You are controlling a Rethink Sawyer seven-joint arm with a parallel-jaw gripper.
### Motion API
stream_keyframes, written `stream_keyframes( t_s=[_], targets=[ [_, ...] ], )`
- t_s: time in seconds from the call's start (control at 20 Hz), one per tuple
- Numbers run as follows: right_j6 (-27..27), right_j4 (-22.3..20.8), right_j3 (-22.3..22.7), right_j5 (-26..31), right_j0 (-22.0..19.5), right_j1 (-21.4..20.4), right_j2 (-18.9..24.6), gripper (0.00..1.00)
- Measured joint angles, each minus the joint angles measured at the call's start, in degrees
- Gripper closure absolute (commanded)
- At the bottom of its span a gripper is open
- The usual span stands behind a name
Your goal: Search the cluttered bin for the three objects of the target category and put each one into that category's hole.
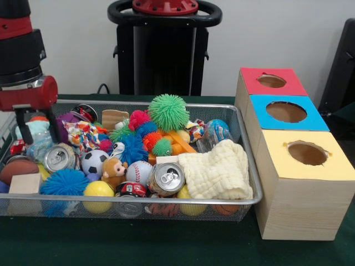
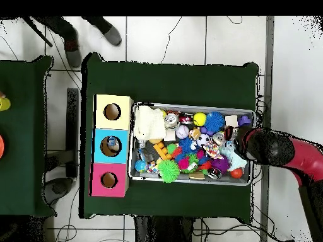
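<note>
The end effector reaches down into the wire bin's end farthest from the boxes, fingers apart among crowded toys. A green spiky ball tops the pile. Three holed boxes touch the bin's opposite end on the green surface.

Spiky green rubber ball, black-and-white soccer ball, cream waffle-knit cloth, red, blue, yellow-topped wooden boxes.
</note>
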Motion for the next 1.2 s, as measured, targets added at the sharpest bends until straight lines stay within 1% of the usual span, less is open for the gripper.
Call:
stream_keyframes(
  t_s=[0.15,0.4,0.6,0.85,1.0,1.05,1.2],
  targets=[
    [0.0,0.0,-0.5,0.1,-0.1,0.1,0.4,0.00],
    [0.0,-0.1,-0.1,-0.1,-1.0,-0.5,1.3,0.00],
    [0.0,-0.5,2.0,-1.5,-2.4,-1.7,1.3,0.00],
    [0.0,-2.5,5.6,-6.1,-4.3,-3.3,1.3,0.00],
    [0.0,-3.7,7.2,-8.7,-4.5,-3.7,0.9,0.00],
    [0.0,-4.5,8.1,-10.6,-4.4,-3.8,0.5,0.00],
    [0.0,-5.4,9.2,-12.6,-4.1,-3.7,-0.2,0.00]
  ],
)
